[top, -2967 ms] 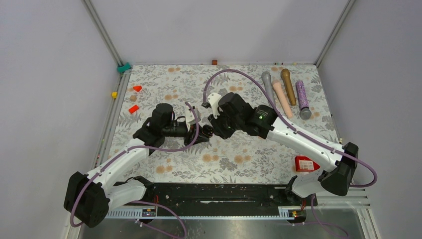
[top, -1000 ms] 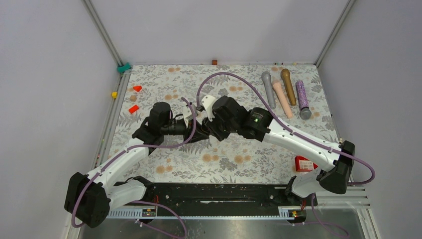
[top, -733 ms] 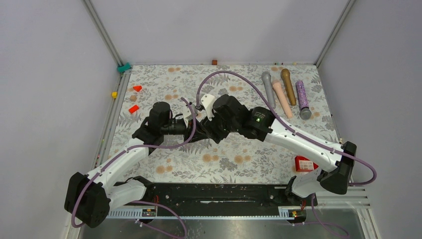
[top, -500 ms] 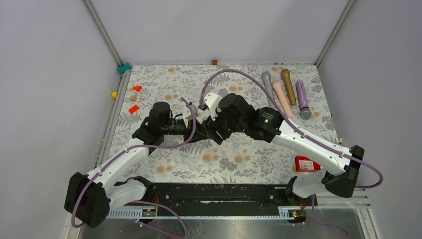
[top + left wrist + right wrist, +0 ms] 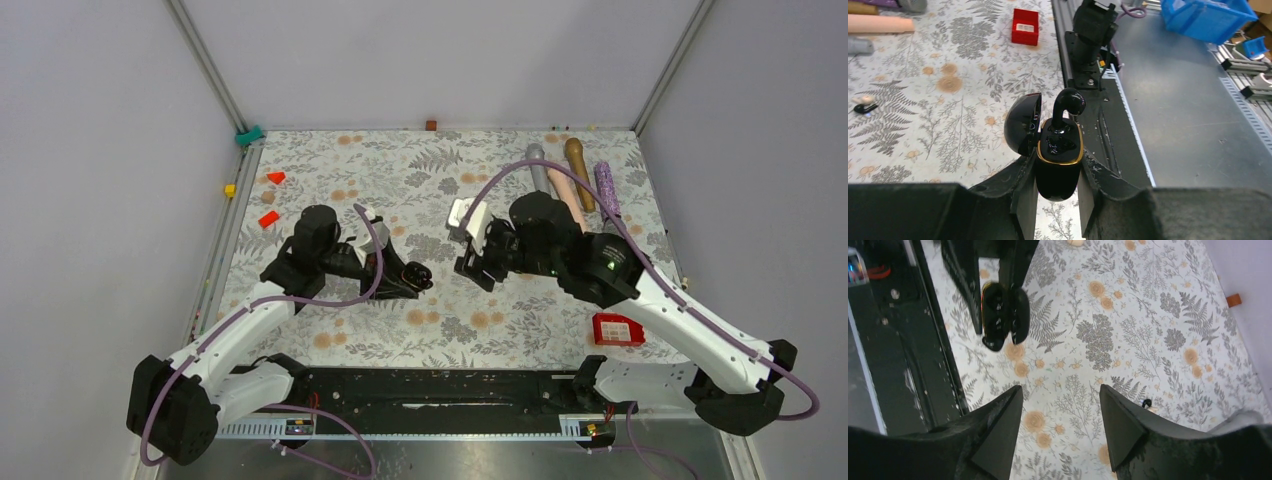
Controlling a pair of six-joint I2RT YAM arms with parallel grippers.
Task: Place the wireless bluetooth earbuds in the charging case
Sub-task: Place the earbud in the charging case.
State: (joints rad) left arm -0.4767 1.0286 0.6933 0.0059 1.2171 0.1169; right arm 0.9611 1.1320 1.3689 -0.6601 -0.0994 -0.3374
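The charging case (image 5: 1058, 155) is glossy black with a gold rim, and its lid (image 5: 1023, 125) hangs open to the left. My left gripper (image 5: 1058, 180) is shut on its lower body and holds it above the table. One black earbud (image 5: 1066, 102) stands in the case's hollow, its head well above the rim. A second earbud (image 5: 863, 103), black and white, lies on the floral cloth under my right arm. In the right wrist view it is the speck (image 5: 1147, 403) beside a finger. My right gripper (image 5: 1060, 430) is open and empty, off to the right of the case (image 5: 417, 275).
A red box (image 5: 615, 329) lies near the front right. Several long cylinders (image 5: 572, 190) lie at the back right, and small red blocks (image 5: 268, 219) at the back left. A black rail (image 5: 430, 385) runs along the near edge. A blue bin (image 5: 1205, 17) stands beyond the table.
My right gripper has opened and drawn back to the right, away from the case. The earbud now stands in the case. The left gripper has shifted slightly nearer.
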